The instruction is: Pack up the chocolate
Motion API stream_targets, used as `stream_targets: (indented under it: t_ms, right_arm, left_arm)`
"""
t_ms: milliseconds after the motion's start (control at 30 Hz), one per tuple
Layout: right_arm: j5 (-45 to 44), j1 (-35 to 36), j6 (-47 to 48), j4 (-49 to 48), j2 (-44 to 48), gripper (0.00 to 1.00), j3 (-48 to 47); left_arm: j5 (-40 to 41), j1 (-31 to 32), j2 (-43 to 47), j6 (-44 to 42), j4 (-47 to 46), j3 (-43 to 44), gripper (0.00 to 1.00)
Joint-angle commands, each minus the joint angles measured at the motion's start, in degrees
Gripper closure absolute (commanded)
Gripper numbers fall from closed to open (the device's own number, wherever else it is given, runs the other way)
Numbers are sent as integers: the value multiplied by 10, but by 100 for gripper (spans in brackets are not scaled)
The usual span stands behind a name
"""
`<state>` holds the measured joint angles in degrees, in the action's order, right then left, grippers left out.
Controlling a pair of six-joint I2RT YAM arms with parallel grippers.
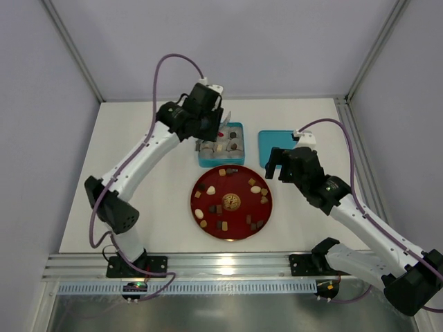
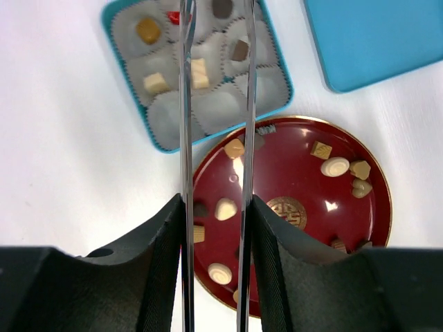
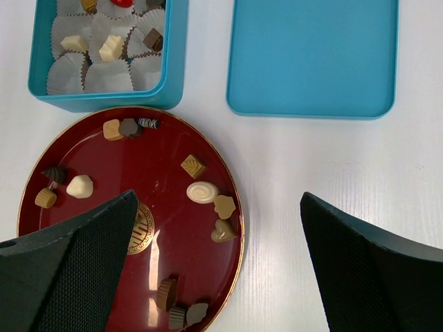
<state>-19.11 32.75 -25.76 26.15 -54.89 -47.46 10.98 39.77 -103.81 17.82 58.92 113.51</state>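
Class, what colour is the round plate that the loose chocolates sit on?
Dark red with a thin gold rim, plate; the right wrist view shows it best.
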Motion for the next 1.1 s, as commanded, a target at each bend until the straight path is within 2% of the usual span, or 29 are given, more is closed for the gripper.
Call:
stream_targets:
  t_ms: [0,33,167,367,667,1067]
  right_arm:
    - [0,-4,10,-22,1,0,-22]
    - [1,-4,11,-22,1,0,-22]
    - [8,-8,18,-24,-4,0,-24]
    - [21,-14,23,-29,-6,0,-19]
    - [35,-27,26,-37,-2,0,-1]
    - [39,-30,4,-18,-27,0,-2]
  left_arm:
    - [20,-57,83,12,-12,-50,59]
    - [19,-90,91,15,-17,-78,59]
    - [30,-157,111,20,-56,-151,58]
    - [8,-246,62,41,-142,-221,62]
    - [27,-266,-3,50,-202,-270,56]
    - [-4,-297,-95,64,-209,-304,50]
